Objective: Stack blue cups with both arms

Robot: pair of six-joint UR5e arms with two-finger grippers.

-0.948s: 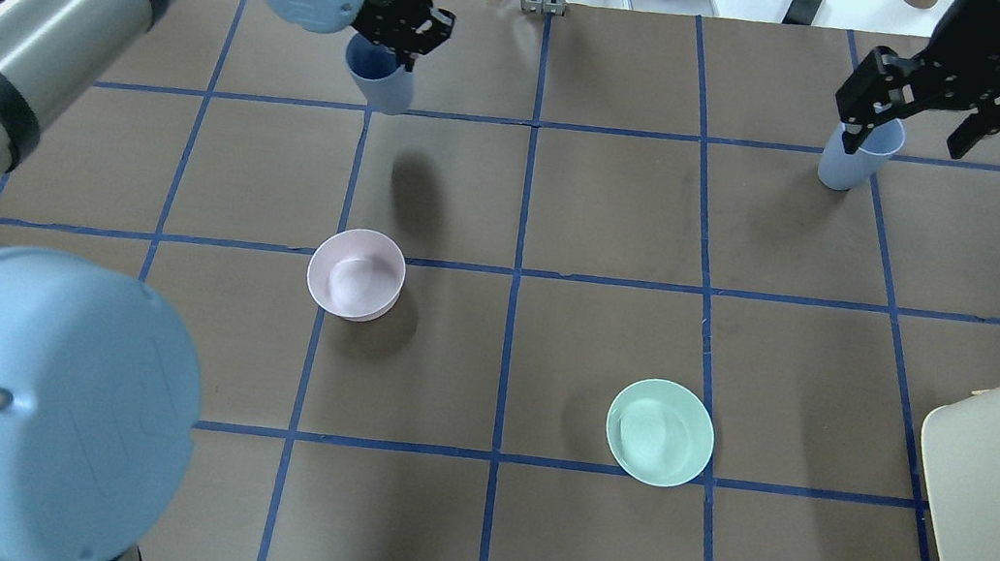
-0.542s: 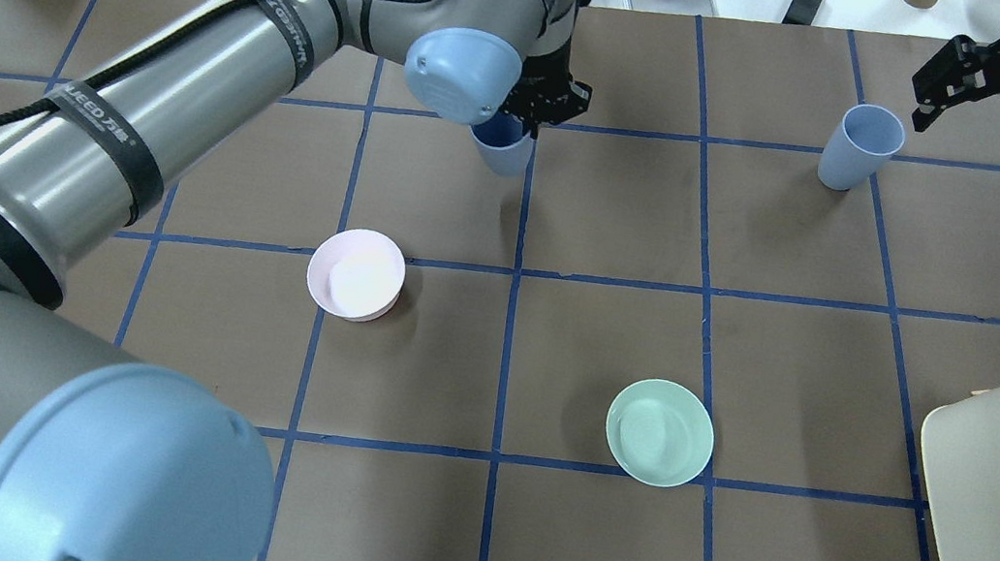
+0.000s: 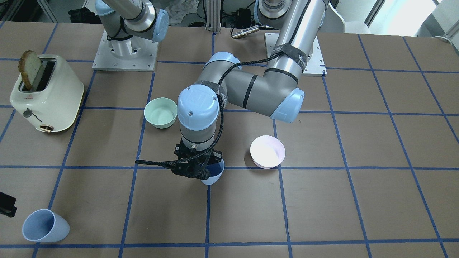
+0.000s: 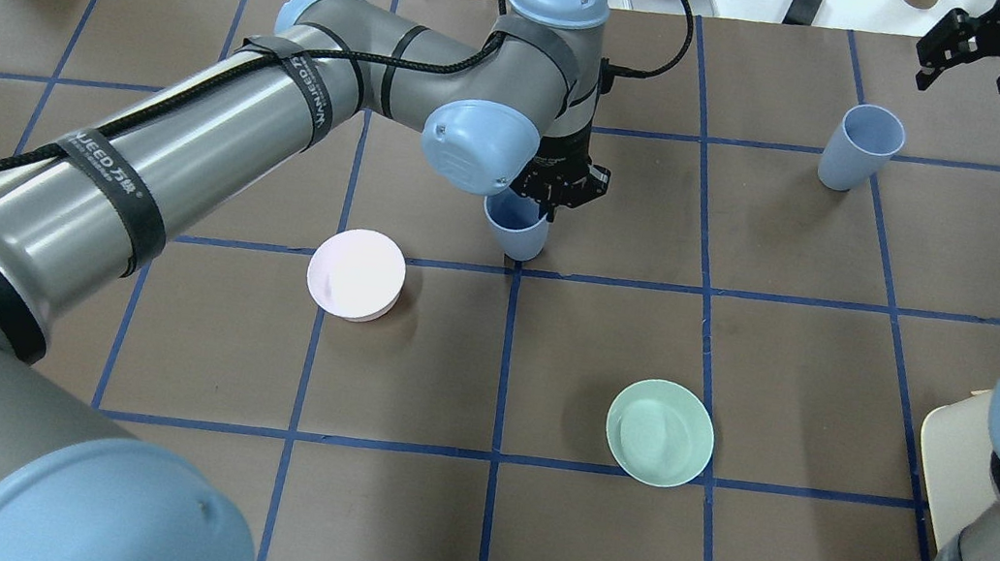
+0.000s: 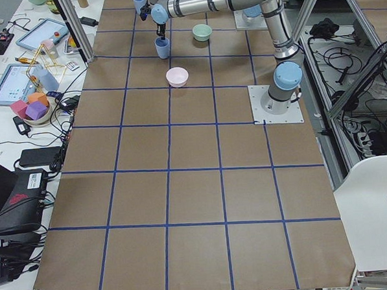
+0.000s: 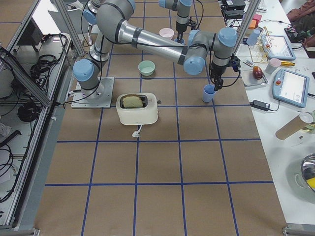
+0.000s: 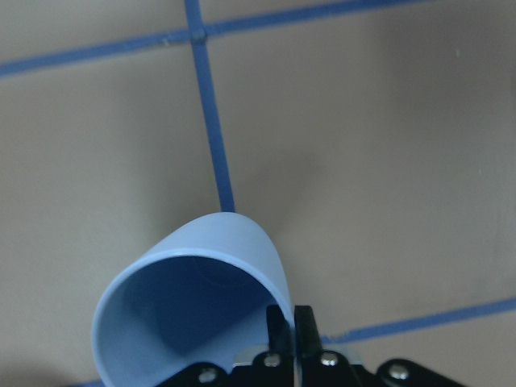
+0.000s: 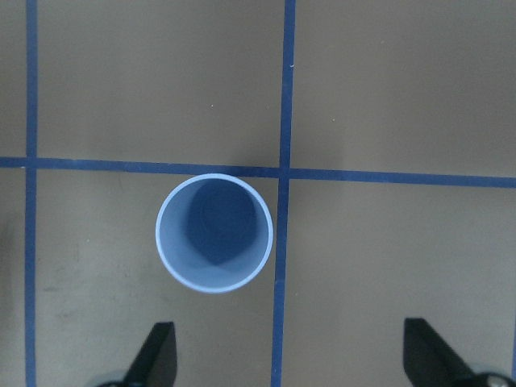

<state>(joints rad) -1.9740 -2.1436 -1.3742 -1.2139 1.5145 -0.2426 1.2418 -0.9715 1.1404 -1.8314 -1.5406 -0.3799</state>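
Now left gripper (image 7: 289, 324), clamped on carried blue cup (image 4: 515, 226), has reached overhead-view centre.
Right gripper (image 8: 292, 359) is open above standing blue cup (image 4: 856, 147), upper right; stacking pending.

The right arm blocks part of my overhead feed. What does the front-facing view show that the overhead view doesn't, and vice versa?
Only front-facing: the whole toaster with a bread slice standing in its slot, and both arms' base plates. Only overhead: the right gripper, open, above the free blue cup; front-facing crops it at the edge. Both: the left gripper shut on the held blue cup at its rim, the free blue cup standing alone, the pink bowl and the mint bowl.
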